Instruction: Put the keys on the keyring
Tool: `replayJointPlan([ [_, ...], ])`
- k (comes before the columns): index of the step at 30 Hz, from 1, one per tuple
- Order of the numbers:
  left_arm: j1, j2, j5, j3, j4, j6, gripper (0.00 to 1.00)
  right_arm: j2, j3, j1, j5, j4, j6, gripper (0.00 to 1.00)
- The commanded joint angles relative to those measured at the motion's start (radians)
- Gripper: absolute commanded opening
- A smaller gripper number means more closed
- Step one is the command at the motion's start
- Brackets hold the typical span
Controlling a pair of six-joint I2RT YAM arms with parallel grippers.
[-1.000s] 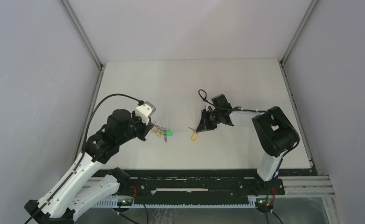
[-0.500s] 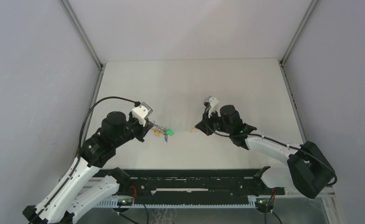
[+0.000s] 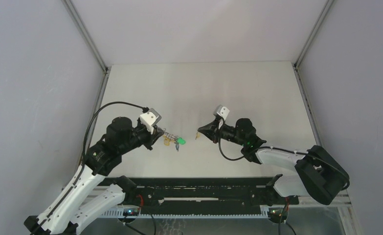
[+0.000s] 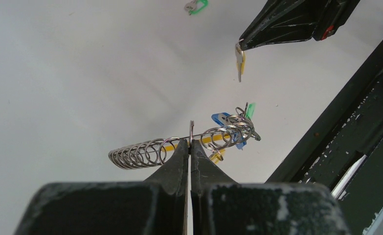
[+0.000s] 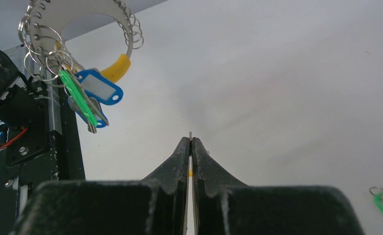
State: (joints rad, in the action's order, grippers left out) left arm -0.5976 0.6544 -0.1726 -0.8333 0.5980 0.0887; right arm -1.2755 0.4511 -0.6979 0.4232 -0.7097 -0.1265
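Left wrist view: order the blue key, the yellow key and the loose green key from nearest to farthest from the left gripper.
1. Blue key, on the keyring beside the left gripper.
2. Yellow key, upper right, in the right gripper.
3. Loose green key, top edge.

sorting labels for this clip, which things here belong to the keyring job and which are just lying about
In the job:
big keyring loop of silvery rings and yellow band, pinched by left pincer
blue-tagged key and green-tagged key hanging on it
yellow-headed key in right pincer
loose green-tagged key, lying apart

Just there:
white table
black rail
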Motion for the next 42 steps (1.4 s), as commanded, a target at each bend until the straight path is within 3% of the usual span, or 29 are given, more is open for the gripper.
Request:
replayJointPlan([
  [1, 0.01, 0.01, -0.035, 0.015, -0.071, -0.002, 0.0, -0.061, 0.002, -0.02, 0.003, -0.217, -0.007, 0.0],
  [13, 0.021, 0.009, 0.012, 0.015, -0.066, -0.006, 0.0, -0.102, -0.036, -0.097, -0.254, -0.074, -0.072, 0.0],
  [23, 0.022, 0.0, 0.025, 0.013, -0.064, -0.006, 0.0, 0.107, -0.028, -0.158, -0.39, 0.448, -0.167, 0.0],
  [28, 0.024, 0.0, 0.025, 0.012, -0.062, -0.006, 0.0, 0.099, 0.01, -0.159, -0.409, 0.567, -0.183, 0.0],
  [32, 0.024, 0.001, 0.026, 0.011, -0.059, -0.005, 0.0, 0.007, 0.045, -0.158, -0.455, 0.523, -0.153, 0.0],
  [42, 0.025, -0.006, 0.045, 0.013, -0.056, -0.001, 0.0, -0.275, 0.063, -0.149, -0.501, 0.013, -0.082, 0.0],
])
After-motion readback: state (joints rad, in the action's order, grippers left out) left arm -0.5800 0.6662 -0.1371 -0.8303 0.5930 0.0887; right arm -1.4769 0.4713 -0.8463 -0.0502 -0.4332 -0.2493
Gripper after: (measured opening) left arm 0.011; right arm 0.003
